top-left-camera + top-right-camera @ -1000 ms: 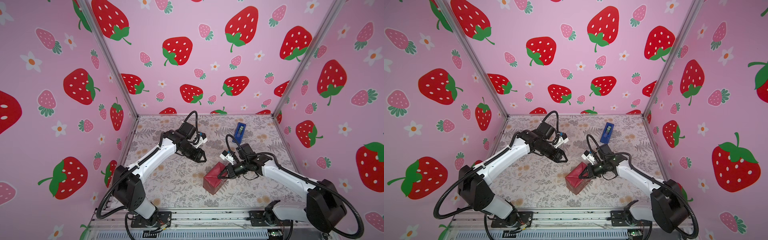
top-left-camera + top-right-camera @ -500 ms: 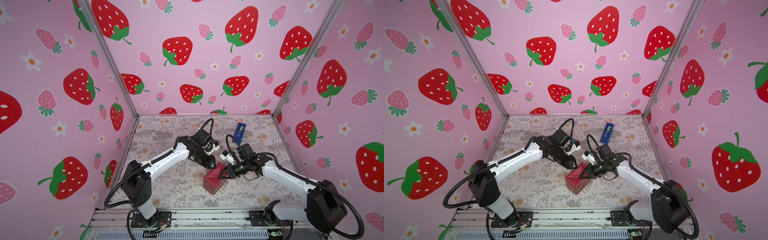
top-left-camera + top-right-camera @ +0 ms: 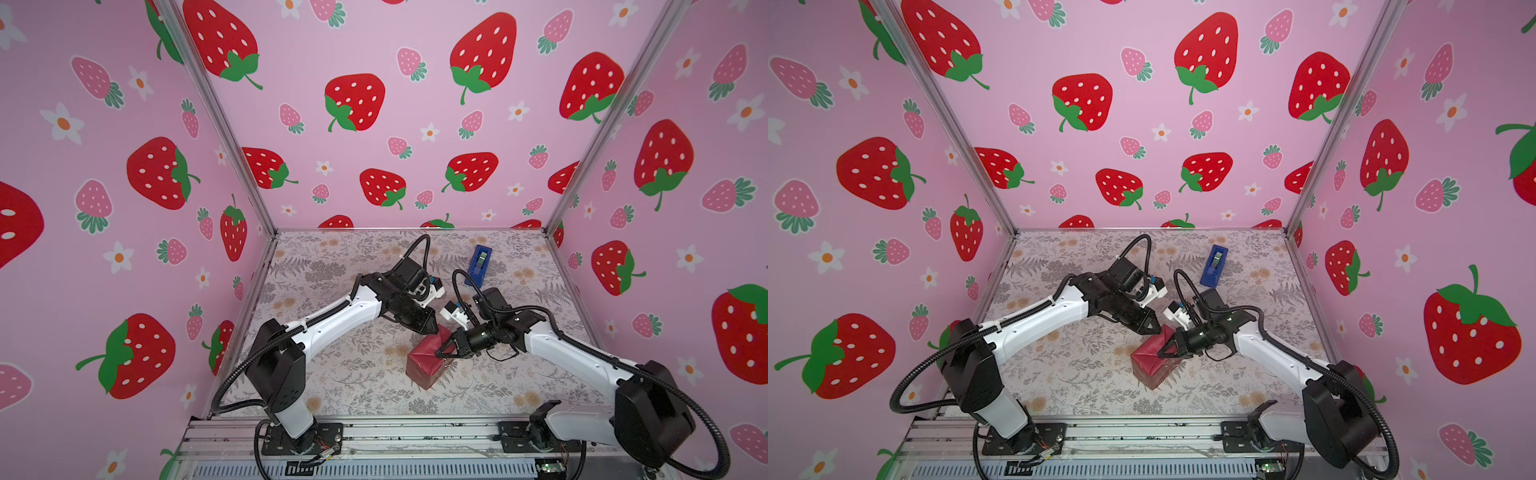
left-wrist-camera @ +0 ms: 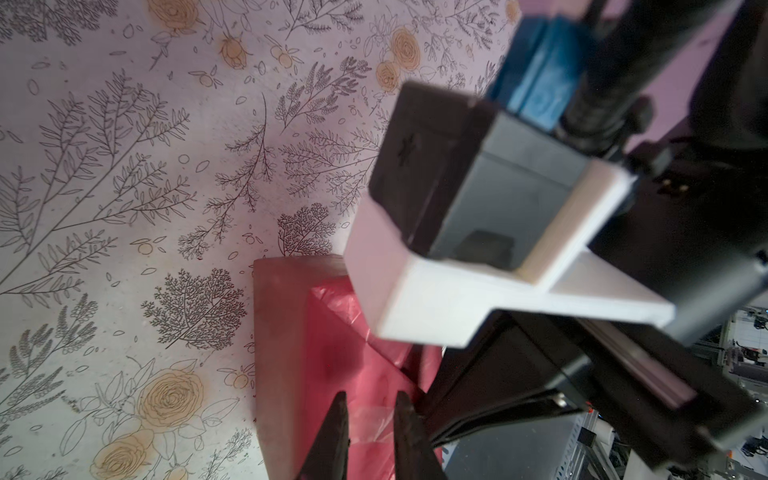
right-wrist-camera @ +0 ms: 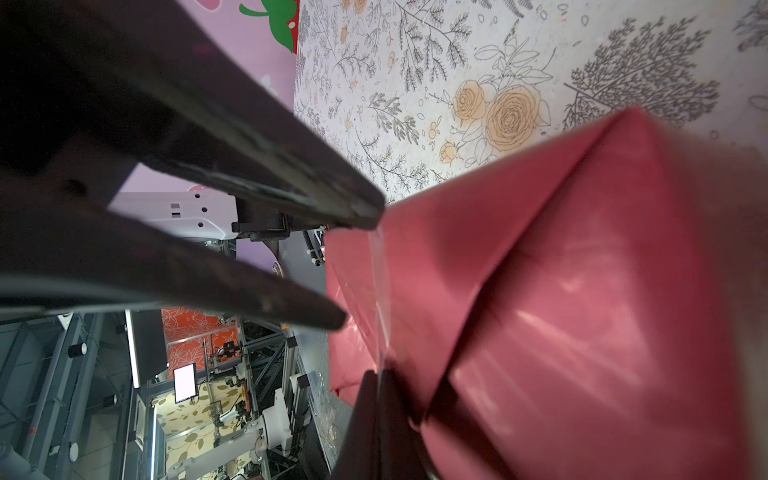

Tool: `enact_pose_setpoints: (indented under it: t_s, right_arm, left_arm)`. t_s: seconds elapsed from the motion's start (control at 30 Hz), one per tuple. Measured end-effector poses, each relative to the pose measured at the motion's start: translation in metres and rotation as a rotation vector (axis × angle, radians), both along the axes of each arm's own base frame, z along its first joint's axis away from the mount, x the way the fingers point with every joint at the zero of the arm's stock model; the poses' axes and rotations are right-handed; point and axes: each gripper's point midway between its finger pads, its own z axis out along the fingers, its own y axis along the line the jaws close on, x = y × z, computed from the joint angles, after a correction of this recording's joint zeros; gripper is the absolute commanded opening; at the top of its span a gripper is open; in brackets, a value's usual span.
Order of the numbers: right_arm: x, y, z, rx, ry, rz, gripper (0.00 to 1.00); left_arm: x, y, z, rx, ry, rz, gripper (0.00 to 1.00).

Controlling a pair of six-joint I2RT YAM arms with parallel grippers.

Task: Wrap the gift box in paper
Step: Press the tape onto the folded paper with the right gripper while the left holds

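Observation:
The paper (image 3: 428, 362) (image 3: 1152, 365), dark red, is folded round the gift box in both top views, so the box itself is hidden. My right gripper (image 3: 439, 355) (image 3: 1160, 354) (image 5: 376, 374) is shut, and its tips rest on the folded flap on top of the parcel. My left gripper (image 3: 434, 330) (image 3: 1156, 331) (image 4: 370, 415) hovers at the parcel's far top edge, open by a narrow gap. A strip of clear tape (image 4: 374, 419) lies on the paper (image 4: 324, 353) between its fingers. In the right wrist view the tape (image 5: 379, 291) runs across the paper (image 5: 561, 270).
A bright-blue tape dispenser (image 3: 480, 259) (image 3: 1214, 266) stands at the back right of the floral table (image 3: 332, 374). Pink strawberry walls close the left, back and right sides. The two wrists nearly meet above the parcel. A metal rail (image 3: 415, 432) runs along the front edge.
My left arm has swung right and forward from the table's middle to the parcel, its jaws narrowing. My right gripper has stayed shut on top of the parcel.

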Motion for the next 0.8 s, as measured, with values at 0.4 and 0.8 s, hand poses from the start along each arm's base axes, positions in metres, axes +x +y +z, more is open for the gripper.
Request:
enact_pose_setpoints:
  t_s: [0.4,0.8]
  right_arm:
    - [0.000,0.000,0.000,0.002,-0.009,-0.002,0.00]
    - [0.001,0.000,0.000,0.008,-0.015,-0.002,0.00]
  left_arm:
    - [0.001,0.000,-0.014,0.024,0.020,-0.009,0.29]
    - [0.000,-0.001,-0.011,0.026,0.004,-0.028,0.42]
